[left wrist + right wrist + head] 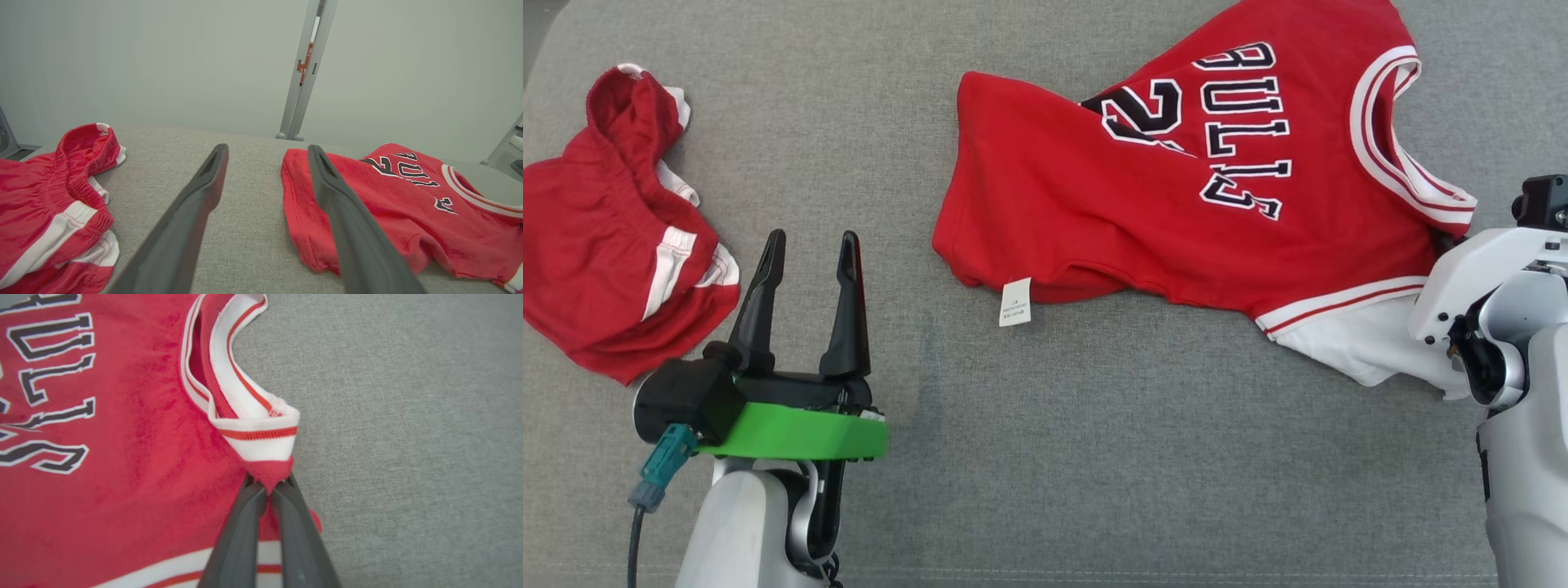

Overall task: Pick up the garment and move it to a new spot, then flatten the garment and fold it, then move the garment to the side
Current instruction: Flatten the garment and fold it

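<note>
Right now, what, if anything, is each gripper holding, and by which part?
The right gripper is shut on the red jersey, pinching its shoulder beside the white-trimmed neckline. The left gripper holds nothing.

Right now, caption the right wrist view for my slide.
Right tool shut on the shoulder strap of a red basketball jersey with white trim, lying on grey woven upholstery.

**Surface contents**

Grey woven-fabric surface [1045, 457]. Red jersey [1176, 188] lies on it, rumpled, lettering up, white tag [1015, 301] at its hem. Red shorts [613, 245], bunched, lie well apart, left of the jersey.
</note>
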{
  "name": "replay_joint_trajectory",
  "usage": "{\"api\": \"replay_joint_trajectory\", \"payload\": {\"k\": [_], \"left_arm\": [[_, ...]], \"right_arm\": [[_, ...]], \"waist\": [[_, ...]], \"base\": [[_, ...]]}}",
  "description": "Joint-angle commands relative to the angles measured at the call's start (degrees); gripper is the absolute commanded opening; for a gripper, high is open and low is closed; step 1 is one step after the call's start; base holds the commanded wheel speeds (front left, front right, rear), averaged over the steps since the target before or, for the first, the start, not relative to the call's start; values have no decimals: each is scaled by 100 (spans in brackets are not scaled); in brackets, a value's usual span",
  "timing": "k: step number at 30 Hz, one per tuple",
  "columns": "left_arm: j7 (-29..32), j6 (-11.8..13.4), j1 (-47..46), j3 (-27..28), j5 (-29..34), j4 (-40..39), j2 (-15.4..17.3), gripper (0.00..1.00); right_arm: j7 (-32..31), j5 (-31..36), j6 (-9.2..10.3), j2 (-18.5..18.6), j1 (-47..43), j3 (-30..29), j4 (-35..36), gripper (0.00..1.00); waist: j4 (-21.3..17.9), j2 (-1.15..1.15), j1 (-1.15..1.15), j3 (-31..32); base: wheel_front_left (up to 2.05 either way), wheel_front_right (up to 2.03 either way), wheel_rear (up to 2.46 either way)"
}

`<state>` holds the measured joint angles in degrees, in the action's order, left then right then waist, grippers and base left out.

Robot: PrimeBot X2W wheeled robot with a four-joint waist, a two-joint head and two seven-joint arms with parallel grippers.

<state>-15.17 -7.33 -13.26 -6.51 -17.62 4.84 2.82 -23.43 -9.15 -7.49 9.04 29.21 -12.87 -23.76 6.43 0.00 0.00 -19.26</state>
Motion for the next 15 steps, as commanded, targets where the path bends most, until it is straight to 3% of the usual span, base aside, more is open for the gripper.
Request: {"api": "replay_joint_trajectory", "payload": {"k": [1,5,12,15], "left_arm": [[5,-22,31,32,-21,10,15,100],[5,-22,102,76,13,14,14,100],[5,-22,121,76,-4,-5,15,100],[5,-22,95,43,-12,-11,16,100]], "right_arm": [[130,-51,-1,-35,-104,51,216,0],[115,-176,-1,-186,-459,254,1154,0],[-429,-365,-1,-409,-1121,529,3270,0],[-639,-313,-1,-400,-1199,485,3634,0]], "waist": [[-93,0,0,115],[-244,0,0,243],[-408,0,0,296],[-420,0,0,253]], "base": [[0,0,0],[0,0,0],[0,0,0],[0,0,0]]}}
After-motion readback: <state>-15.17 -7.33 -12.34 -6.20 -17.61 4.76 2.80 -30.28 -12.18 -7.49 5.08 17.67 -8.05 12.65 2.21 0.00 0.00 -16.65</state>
